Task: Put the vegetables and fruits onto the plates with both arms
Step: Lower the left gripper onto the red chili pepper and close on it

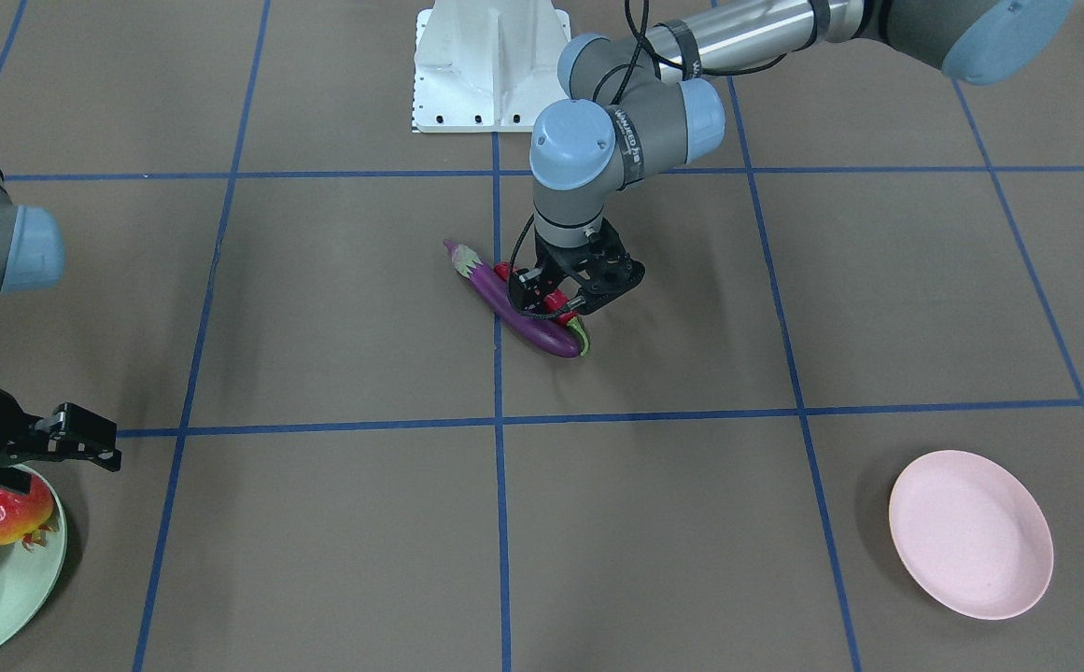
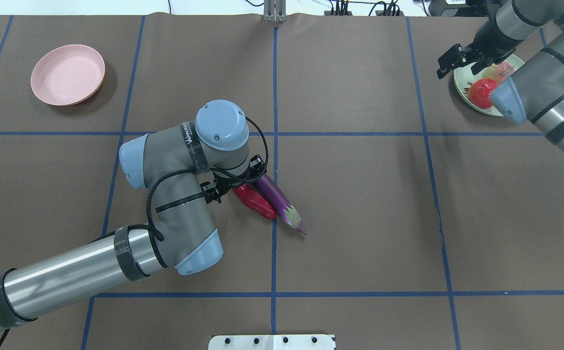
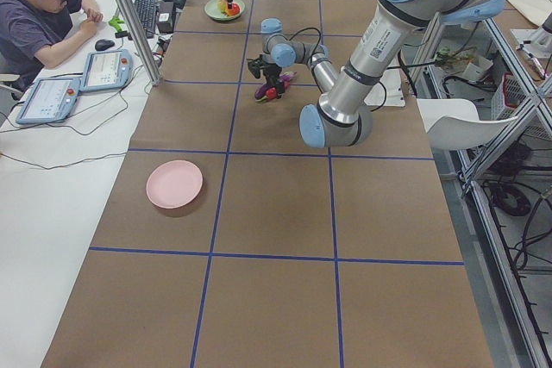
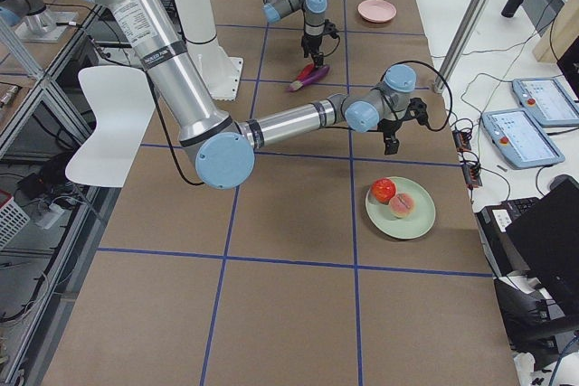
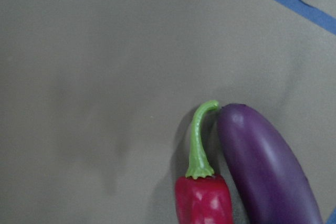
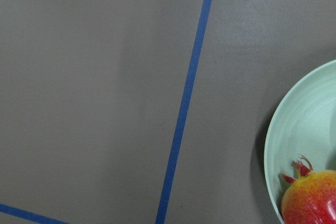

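Left gripper (image 1: 556, 301) low over chili pepper (image 2: 255, 203) beside eggplant (image 1: 542, 334), jaws spread; right gripper (image 1: 98, 439) jaws spread, by green plate (image 1: 37, 579).

2 plates (image 1: 971, 537) (image 1: 9, 597), 1 eggplant (image 2: 273, 193), 1 chili (image 2: 256, 202), 1 pomegranate (image 4: 384, 190), 1 peach (image 4: 403, 205)

White lettering runs along the black strap (image 2: 191, 142) around the left arm (image 2: 175, 160) at centre frame. It begins "WAN"; the rest is unreadable.

You saw a purple eggplant (image 1: 523, 313), red chili pepper (image 5: 205, 200), mint-green plate (image 6: 278, 145), pink plate (image 1: 971, 534), and brown table (image 1: 317, 280) gridded blue.
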